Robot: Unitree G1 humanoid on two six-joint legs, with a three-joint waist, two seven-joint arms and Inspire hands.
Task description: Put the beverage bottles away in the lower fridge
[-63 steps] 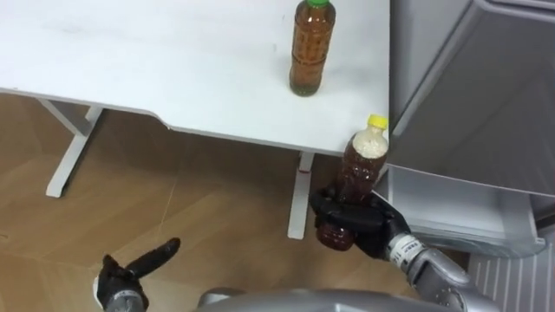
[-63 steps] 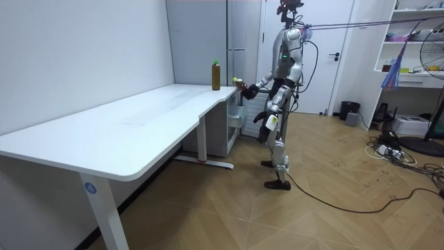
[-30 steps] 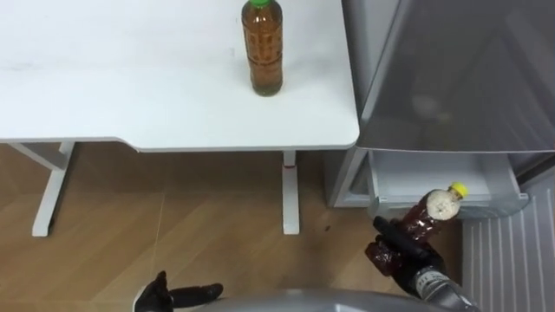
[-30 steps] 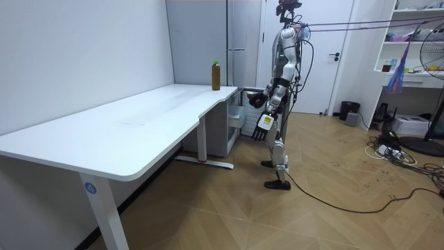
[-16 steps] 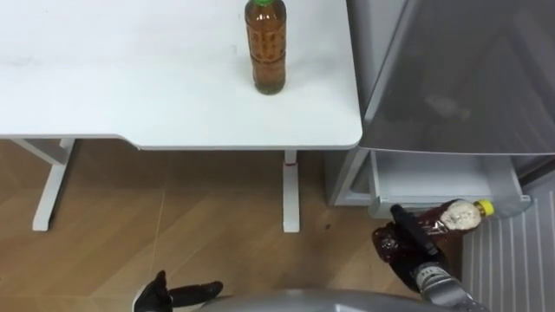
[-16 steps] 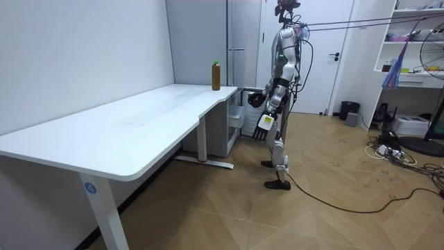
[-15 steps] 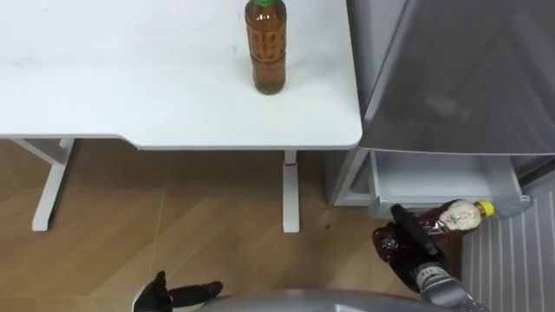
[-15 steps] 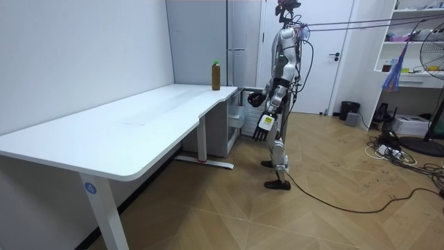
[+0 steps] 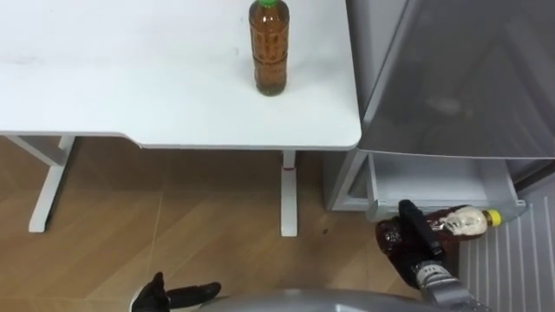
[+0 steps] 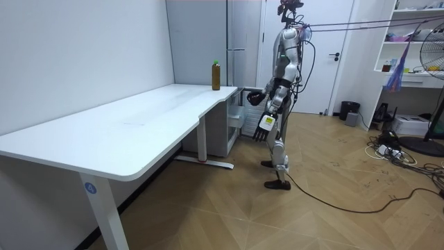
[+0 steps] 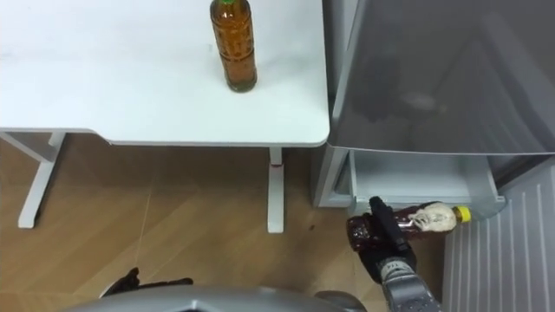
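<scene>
My right hand (image 9: 414, 241) (image 11: 382, 230) is shut on a brown drink bottle with a yellow cap (image 9: 451, 225) (image 11: 421, 219), tipped almost flat with the cap pointing right. It hangs just in front of the open lower fridge drawer (image 9: 434, 178) (image 11: 416, 173). A second brown bottle with a green cap (image 9: 269, 48) (image 11: 234, 43) stands upright on the white desk (image 9: 130, 78) near its right end. My left hand (image 9: 178, 295) hangs low over the wooden floor with straight fingers. In the room view I stand by the fridge (image 10: 239, 69) at the desk's far end.
The grey upper fridge door (image 9: 460, 78) stands closed above the drawer. The open lower door's ribbed inner face (image 9: 520, 260) is at the right. White desk legs (image 9: 288, 195) stand on the floor left of the fridge.
My right hand has carried the yellow-capped bottle away from the desk edge, down and right to the lower drawer, tilting it from upright to nearly flat. The view has turned toward the fridge.
</scene>
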